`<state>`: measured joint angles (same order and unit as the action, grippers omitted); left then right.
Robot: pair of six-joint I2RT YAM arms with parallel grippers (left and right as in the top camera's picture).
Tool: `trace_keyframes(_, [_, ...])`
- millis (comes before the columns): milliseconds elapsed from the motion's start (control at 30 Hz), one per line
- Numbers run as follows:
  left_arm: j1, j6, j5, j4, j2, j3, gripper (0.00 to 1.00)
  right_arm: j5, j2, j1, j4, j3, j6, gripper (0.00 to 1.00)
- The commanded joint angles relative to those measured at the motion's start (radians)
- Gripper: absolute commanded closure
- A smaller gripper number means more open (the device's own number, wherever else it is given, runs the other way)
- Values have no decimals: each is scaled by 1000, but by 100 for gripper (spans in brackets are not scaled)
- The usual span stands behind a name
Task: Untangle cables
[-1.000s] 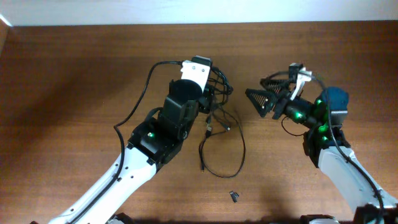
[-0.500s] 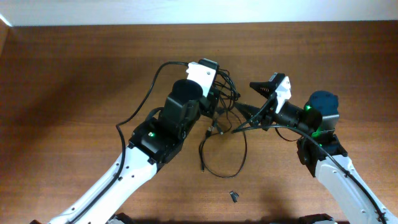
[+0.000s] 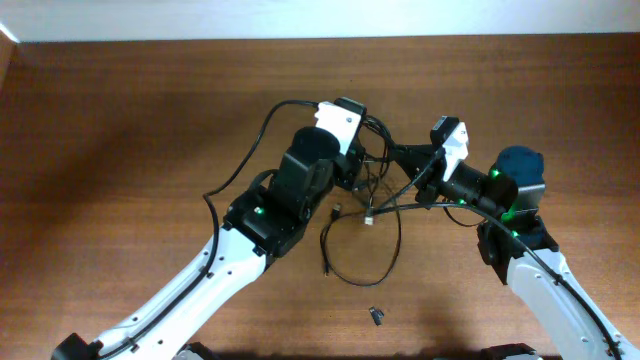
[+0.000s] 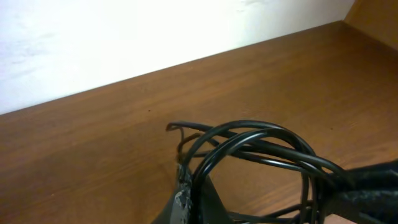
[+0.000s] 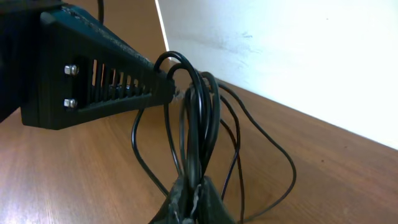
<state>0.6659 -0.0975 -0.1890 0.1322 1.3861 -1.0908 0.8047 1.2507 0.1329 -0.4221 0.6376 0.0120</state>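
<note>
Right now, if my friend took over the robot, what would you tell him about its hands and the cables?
Left gripper: shut on the cables, pinching the looped bunch.
Right gripper: shut on the same bunch, close beside the left one.
Cables: one tangled bundle near the middle of the table, with a long loop trailing toward the near edge.
Done: both grippers have a hold.
Left: no cord is separated yet. Probably ease the grippers apart, then lay each cord out alone.
A small dark loose piece lies apart from the cables.
</note>
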Motion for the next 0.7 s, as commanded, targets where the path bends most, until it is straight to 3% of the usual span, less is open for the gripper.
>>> trace_keyframes(0, [1, 11, -122, -8, 2, -8, 100, -5, -14, 6, 0, 2, 2, 96])
trace_keyframes(233, [-19, -76, -359, 34, 2, -8, 100, 211, -14, 4, -33, 2, -4, 96])
trace_keyframes(333, [-63, -159, -358, 85, 2, -8, 100, 313, -14, 3, -93, 2, -5, 96])
trace_keyframes(500, [-78, -205, -348, 112, 2, -8, 100, 310, -14, 3, -90, 2, -5, 96])
trace_keyframes(533, [-78, -205, -315, 106, 2, -8, 100, 309, -14, 2, -85, 2, -4, 79])
trace_keyframes(600, [-78, -205, -219, 85, 2, -8, 100, 296, -14, 2, -72, 2, -4, 34])
trace_keyframes(667, [-78, -204, -133, 53, 2, -8, 100, 252, -14, 2, -43, 2, -4, 19])
